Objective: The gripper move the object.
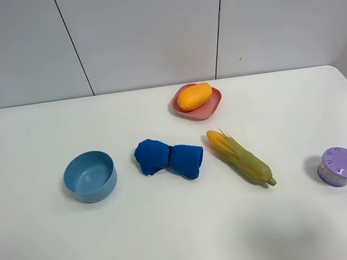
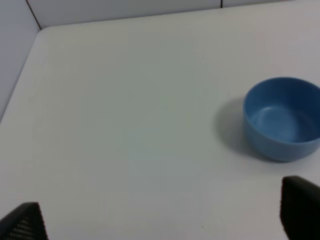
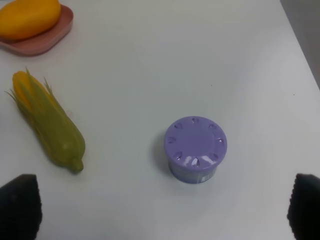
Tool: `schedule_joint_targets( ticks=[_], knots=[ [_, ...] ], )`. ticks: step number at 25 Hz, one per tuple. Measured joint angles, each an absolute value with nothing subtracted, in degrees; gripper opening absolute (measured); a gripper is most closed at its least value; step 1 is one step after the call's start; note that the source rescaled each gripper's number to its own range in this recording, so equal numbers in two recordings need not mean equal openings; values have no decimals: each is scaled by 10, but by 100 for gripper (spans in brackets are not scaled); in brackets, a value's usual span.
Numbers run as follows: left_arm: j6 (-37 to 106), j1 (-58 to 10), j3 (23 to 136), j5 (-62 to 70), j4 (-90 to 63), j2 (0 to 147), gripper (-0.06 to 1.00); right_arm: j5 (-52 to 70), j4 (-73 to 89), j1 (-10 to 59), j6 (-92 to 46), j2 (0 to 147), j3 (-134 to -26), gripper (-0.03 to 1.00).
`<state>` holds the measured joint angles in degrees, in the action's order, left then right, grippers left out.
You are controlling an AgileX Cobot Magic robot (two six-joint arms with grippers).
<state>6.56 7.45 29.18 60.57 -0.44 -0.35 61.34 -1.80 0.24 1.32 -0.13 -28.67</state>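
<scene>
The orange-yellow mango (image 1: 194, 96) lies on a pink plate (image 1: 214, 105) at the back middle of the white table. It also shows at the corner of the right wrist view (image 3: 28, 18) on the plate (image 3: 60, 33). Neither arm shows in the exterior high view. My left gripper (image 2: 160, 220) is open and empty, with black fingertips (image 2: 25, 222) far apart above bare table beside the blue bowl. My right gripper (image 3: 162, 210) is open and empty, its fingertips (image 3: 19, 205) wide apart, hovering near the purple container and far from the mango.
A blue bowl (image 1: 90, 176) (image 2: 282, 119) stands at the left. A rolled blue cloth (image 1: 168, 158) lies in the middle. A yellow-green corn cob (image 1: 240, 158) (image 3: 47, 121) lies right of it. A purple lidded container (image 1: 340, 166) (image 3: 195, 149) stands near the right edge.
</scene>
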Motion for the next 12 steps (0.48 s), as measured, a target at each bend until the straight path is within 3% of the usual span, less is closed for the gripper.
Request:
schedule_joint_targets(
  ticks=[12],
  knots=[
    [66,74,292,606,-4,-4,82,613,-18,2,13,-1,-287,100]
  ],
)
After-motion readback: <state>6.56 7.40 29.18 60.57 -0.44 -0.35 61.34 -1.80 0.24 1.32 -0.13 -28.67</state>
